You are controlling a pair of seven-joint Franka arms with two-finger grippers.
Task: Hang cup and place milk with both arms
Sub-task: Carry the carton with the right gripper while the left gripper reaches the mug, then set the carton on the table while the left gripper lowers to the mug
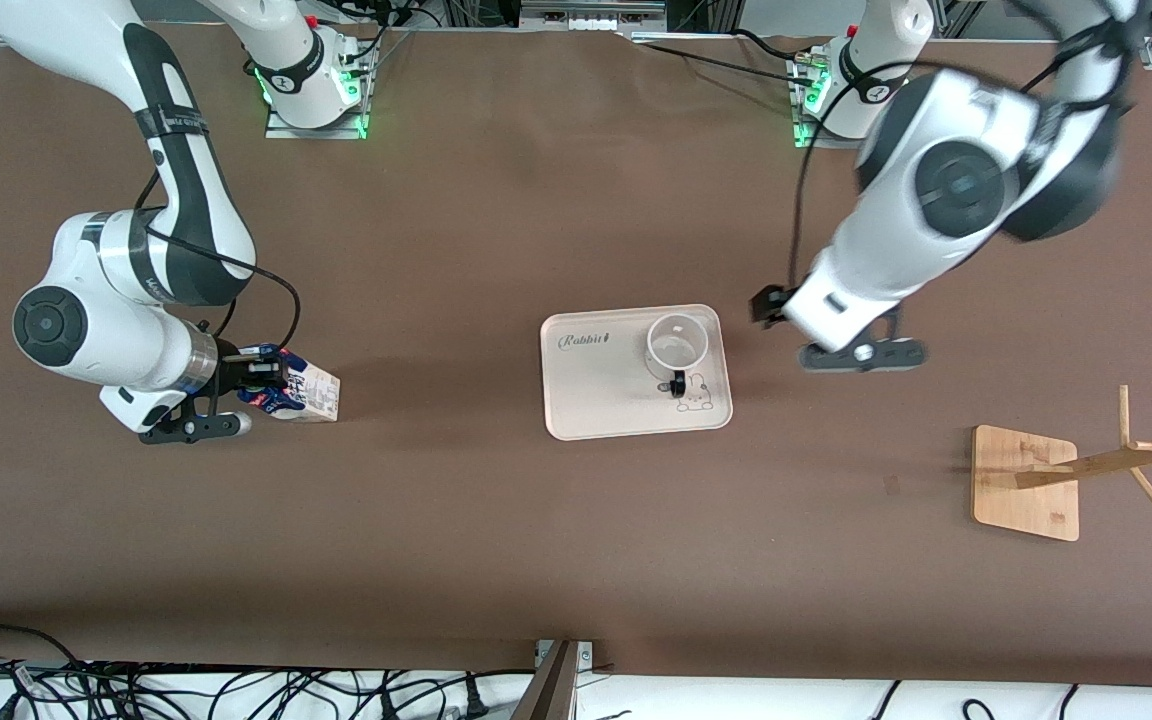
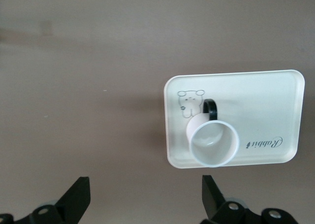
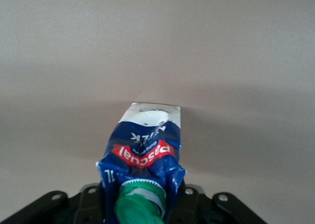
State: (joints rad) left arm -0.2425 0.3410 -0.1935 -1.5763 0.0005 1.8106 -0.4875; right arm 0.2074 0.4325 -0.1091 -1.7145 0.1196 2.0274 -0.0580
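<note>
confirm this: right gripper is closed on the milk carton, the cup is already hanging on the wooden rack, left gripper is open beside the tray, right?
Not quite: the cup is not on the wooden rack; it stands on the tray, as the front view shows. The right gripper is shut on the milk carton, and the left gripper is open beside the tray.

Right gripper [image 1: 261, 385] clamped, left gripper [image 2: 145, 194] spread.
</note>
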